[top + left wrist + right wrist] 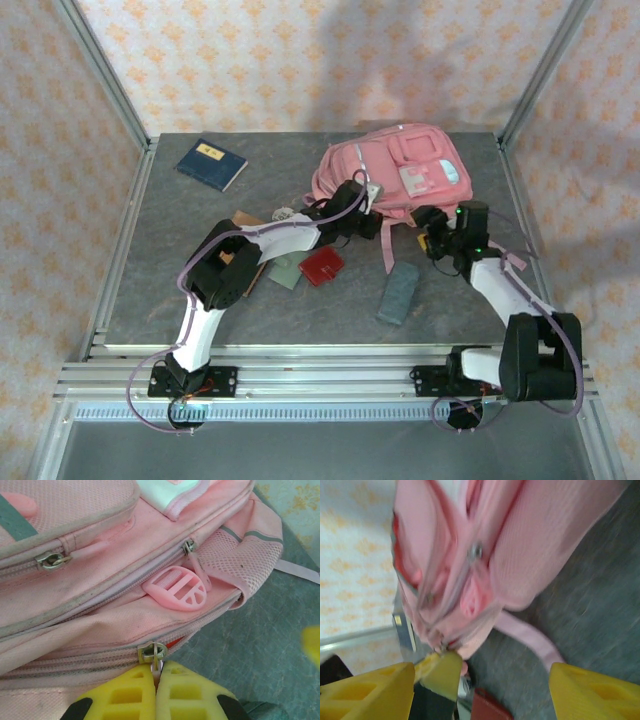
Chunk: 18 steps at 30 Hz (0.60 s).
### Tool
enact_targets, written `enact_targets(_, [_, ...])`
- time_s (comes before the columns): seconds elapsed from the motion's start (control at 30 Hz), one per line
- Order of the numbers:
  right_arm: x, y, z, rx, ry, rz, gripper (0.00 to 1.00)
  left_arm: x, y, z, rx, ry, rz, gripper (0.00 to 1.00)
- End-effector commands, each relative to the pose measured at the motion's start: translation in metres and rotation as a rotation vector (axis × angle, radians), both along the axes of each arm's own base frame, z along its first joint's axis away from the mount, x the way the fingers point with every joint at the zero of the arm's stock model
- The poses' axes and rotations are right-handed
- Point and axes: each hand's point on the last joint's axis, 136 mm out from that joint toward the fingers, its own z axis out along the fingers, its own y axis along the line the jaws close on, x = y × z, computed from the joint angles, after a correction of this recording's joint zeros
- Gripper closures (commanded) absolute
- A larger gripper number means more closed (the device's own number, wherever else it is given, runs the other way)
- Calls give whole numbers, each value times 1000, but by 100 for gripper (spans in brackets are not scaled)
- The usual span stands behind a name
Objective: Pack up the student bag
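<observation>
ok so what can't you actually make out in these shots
- Top view: flat things beside the red wallet, half covered by the left arm.
- Left wrist view: end of the zip pull, buried in the left pincer.
- Right wrist view: backpack zips, blurred.
- Every view: backpack's inside, behind fabric.

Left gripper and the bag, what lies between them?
Nothing separate. In the left wrist view the left gripper is shut on the zip pull of the bag, so they touch.

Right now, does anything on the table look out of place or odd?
Nothing looks damaged or spilled. The notebook, red wallet and grey pouch lie scattered on the table outside the bag, and one strap trails loose beside it.
</observation>
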Motion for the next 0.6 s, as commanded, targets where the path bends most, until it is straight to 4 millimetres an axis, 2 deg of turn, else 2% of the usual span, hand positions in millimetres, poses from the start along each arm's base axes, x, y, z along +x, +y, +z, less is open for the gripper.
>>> enact_targets(0.0, [21,17,13,49,-66,4,31,-3,-20,29,-47,-57,-34,100])
enact_targets(0.17, [39,21,-1,55,-48,-23,36,-19,-30,31,-36,-67,-77,100])
enact_targets(0.27, [51,23,-11,61,-30,-28,44,-28,-35,29,-18,-74,-100,100])
enact_targets(0.33, [56,22,-19,49,-13,-35,57,-31,-37,28,-10,-77,-107,100])
enact_targets(0.4, [61,22,-27,43,3,-37,79,-34,-36,25,-4,-72,-107,100])
enact_targets(0.43, [62,22,-28,42,5,-36,86,-34,-34,24,5,-73,-103,100])
enact_targets(0.57, [64,16,-27,35,2,-44,100,-29,-16,16,61,-81,-55,100])
